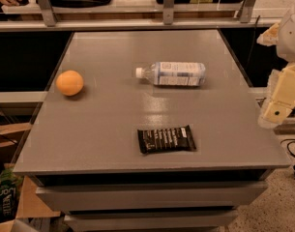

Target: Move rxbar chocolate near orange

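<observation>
Placement was as follows: the rxbar chocolate (167, 139) lay flat on the grey table (103, 129), near the front edge and slightly right of centre, long side parallel to that edge, white lettering facing up. The orange (69, 82) sat toward the left edge of the same surface, well apart from the bar, further back and to the left of it. A clear plastic bottle (172, 74) with a white label lay on its side behind the bar, cap pointing left toward the fruit, touching neither item. The gripper (278, 105) hung off the right side of the table, beyond its edge and above its surface, clear of all three objects; it was spread fully open. Nothing was held. Drawer fronts (147, 195) showed beneath the tabletop.
</observation>
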Controlling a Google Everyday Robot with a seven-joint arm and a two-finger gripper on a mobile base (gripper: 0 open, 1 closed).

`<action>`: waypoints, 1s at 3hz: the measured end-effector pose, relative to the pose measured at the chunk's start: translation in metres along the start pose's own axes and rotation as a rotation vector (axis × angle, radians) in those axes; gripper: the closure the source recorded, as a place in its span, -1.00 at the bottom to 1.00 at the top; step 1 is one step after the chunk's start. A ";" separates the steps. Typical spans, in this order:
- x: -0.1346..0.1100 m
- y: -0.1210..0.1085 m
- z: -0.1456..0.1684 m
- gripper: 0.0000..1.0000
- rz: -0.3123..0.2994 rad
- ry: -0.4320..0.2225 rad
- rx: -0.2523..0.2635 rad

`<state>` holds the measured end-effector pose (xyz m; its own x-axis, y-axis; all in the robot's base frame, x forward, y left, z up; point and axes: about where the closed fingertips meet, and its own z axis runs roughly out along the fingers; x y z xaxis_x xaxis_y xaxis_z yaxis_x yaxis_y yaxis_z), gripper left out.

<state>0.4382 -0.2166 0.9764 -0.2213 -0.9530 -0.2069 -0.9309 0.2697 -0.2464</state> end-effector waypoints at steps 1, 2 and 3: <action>0.000 0.000 0.000 -1.00 0.000 0.000 0.000; -0.014 0.002 0.015 -1.00 -0.021 0.014 -0.014; -0.037 0.006 0.048 -1.00 -0.062 0.015 -0.065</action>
<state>0.4547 -0.1731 0.9368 -0.1664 -0.9696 -0.1792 -0.9596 0.2010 -0.1966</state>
